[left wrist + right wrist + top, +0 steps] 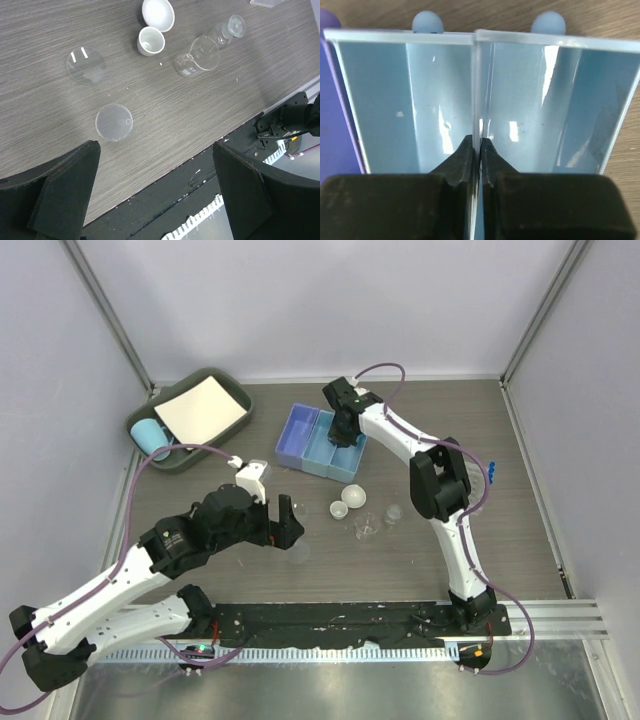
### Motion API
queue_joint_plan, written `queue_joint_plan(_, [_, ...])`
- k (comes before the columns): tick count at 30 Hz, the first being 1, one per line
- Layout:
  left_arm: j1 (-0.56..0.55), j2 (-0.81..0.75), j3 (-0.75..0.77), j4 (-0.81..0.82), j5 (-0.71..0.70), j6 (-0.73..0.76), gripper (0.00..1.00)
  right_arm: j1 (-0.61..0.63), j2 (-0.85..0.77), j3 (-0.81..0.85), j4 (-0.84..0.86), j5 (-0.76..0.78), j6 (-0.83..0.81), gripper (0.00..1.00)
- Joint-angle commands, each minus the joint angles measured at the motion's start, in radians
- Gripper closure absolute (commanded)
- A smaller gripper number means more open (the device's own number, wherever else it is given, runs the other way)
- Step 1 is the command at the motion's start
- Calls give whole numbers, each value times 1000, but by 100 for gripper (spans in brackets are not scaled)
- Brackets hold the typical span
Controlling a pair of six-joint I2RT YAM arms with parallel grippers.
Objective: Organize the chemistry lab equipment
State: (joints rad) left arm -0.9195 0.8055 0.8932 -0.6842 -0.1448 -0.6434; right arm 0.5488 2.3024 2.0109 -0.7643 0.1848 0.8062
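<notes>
Our right gripper [476,145] is pinched tight on the middle partition of the light-blue divided box [420,100], which sits toward the far side of the table [520,500]. Our left gripper [155,150] hangs spread wide, holding nothing, above the labware. The round whitish dishes [158,13] sit side by side near the tiny beaker [196,56] and flask [227,27]. Two flat clear discs [85,66] lie apart, nearer our fingers.

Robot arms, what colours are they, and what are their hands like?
The left arm and right arm are white tubes with chunky black joints. A thin purple cable loops along each one. The left hand and right hand are black, each with two wedge-shaped fingers.
</notes>
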Motion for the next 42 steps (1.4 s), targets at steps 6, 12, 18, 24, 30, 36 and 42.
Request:
queue_joint_plan(6, [7,-9,4,-11,1,27,0,-15,43,77,5,-15,50,99])
queue_joint_plan(12, [7,-8,7,-15,-1,24,0,-44,55,83,-7,-7,42,99])
queue_joint_plan(18, [7,6,4,-6,-2,19,0,-95,32,20,11,-13,33,99])
queue_joint_plan(24, [7,26,12,-8,4,11,0,-108,41,51,13,-4,-12,99])
queue_joint_plan(30, [7,24,30,-29,-15,5,0,-113,37,36,-41,51,-110,99])
queue_joint_plan(36, [7,26,13,-20,-13,-10,0,-115,-38,-96,2,48,-144,99])
queue_joint_plan(42, [7,5,3,-23,-6,-45,0,-115,-129,-236,88,56,-124,66])
